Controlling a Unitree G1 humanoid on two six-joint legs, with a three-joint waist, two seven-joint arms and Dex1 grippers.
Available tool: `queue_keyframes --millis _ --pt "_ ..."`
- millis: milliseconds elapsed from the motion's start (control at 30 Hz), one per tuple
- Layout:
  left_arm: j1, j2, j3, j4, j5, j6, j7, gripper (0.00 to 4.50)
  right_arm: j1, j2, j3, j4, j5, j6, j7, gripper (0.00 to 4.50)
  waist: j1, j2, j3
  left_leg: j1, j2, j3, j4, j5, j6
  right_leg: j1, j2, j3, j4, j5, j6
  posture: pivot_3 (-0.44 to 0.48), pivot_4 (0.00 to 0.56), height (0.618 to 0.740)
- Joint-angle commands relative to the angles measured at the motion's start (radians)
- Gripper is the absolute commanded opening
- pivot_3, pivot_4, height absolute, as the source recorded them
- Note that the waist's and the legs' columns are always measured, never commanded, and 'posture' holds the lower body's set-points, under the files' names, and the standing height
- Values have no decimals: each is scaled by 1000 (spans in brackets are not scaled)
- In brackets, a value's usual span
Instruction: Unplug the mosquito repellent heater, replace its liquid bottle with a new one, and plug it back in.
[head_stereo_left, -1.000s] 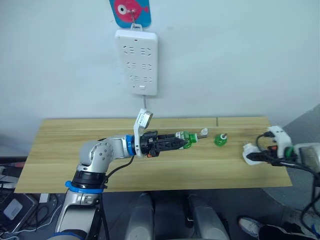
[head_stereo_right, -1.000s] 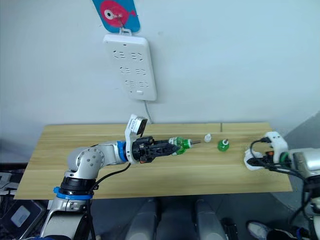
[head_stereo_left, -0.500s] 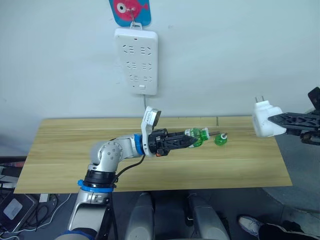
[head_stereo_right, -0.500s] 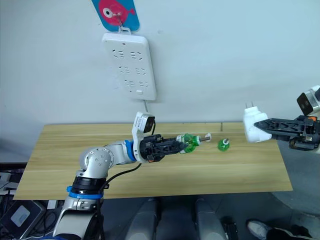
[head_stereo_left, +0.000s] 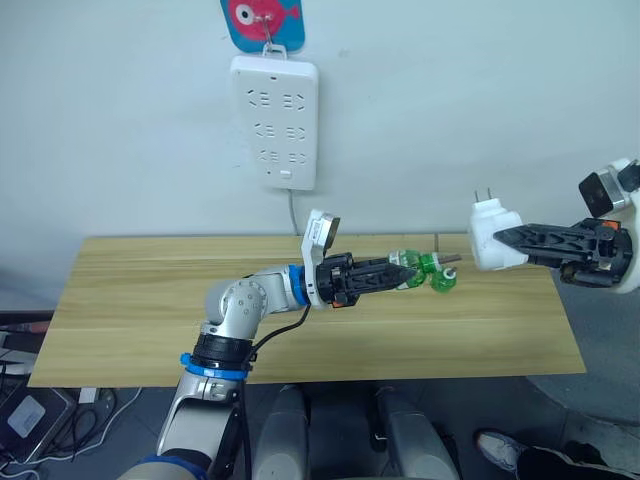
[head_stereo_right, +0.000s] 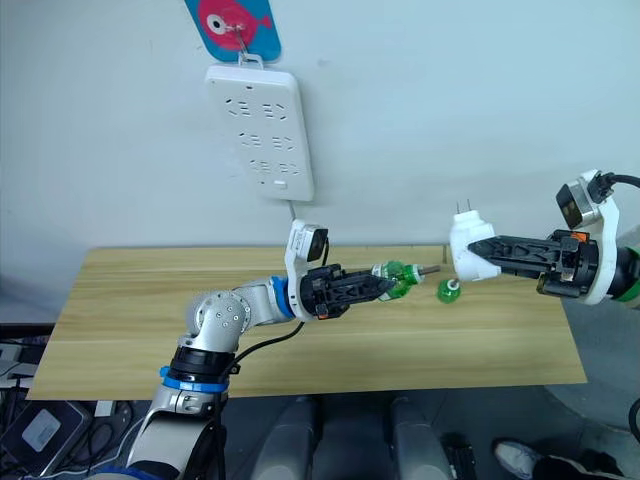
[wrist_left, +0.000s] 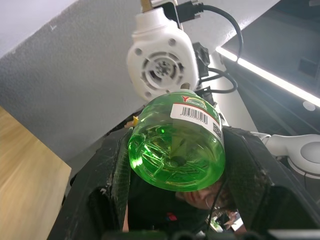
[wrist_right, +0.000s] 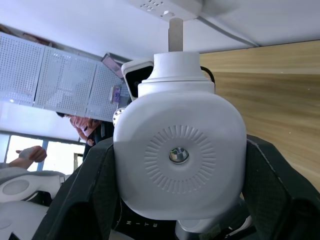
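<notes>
- Left gripper (head_stereo_left: 398, 275): clamped on the new green bottle (head_stereo_left: 417, 270), held on its side above the table (head_stereo_left: 130, 300), wick end pointed right.
- Right gripper (head_stereo_right: 478, 252): clamped on the mosquito repellent heater (head_stereo_right: 466, 252), held in the air over the right of the table, plug prongs up.
- A second green bottle (head_stereo_right: 448, 290) is seen on the table just below the two held items.
- Step judged: bottle insertion; heater is off the power strip (head_stereo_left: 274, 122).
- Next: wick to be lined up with the heater's hole, then pushed or screwed in.

Unreadable barcode label on green bottle (wrist_left: 176, 147)
</notes>
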Motion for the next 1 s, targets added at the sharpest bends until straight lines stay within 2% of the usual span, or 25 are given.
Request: queue_keyframes --millis 33,1000 --pt "1 -19 6 -16 -14 -14 9 2410 6 -30 -23 -34 34 3 26 2984 0 0 0 0 0 0 0 0 0 0 0 0 0 0 0 109 311 740" --pt "0 -54 -18 -17 1 -32 18 2410 -24 17 24 -104 34 -44 15 2984 0 0 0 0 0 0 0 0 0 0 0 0 0 0 0 110 309 740"
